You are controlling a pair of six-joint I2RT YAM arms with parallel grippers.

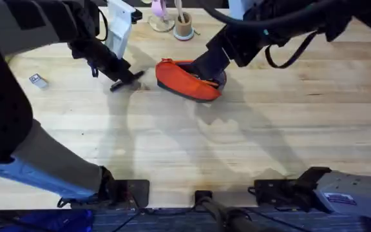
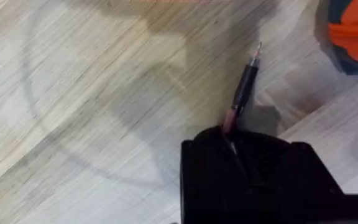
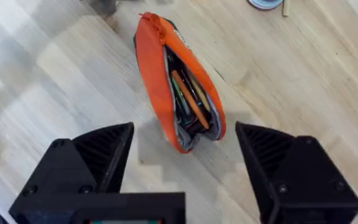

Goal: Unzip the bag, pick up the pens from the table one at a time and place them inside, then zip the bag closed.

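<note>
1. Grippers numbered two, both black, on a table [image 1: 250,135] of pale planks with fine straight grain.
2. In the overhead view the left gripper [image 1: 122,80] sat in the upper left of the frame, low over the wood, well apart from the bag to its right.
3. In the left wrist view its fingers [image 2: 229,155] were pressed together on one slim black pen [image 2: 244,87], whose metal tip pointed away over the planks; a reddish section showed just at the grip.
4. The right gripper [image 1: 205,69] reached down in the upper middle of the overhead frame, right at the bag's far side.
5. In the right wrist view its two ribbed, wedge-shaped fingers [image 3: 98,155] were spread wide, one on each side of the bag's near end, touching nothing.
6. One bag [image 3: 166,81] lay on the table, an elongated orange fabric pouch, unzipped, with a grey lining.
7. Inside it lay several slim sticks, among them an orange one and a green one; I could not count them exactly.
</note>
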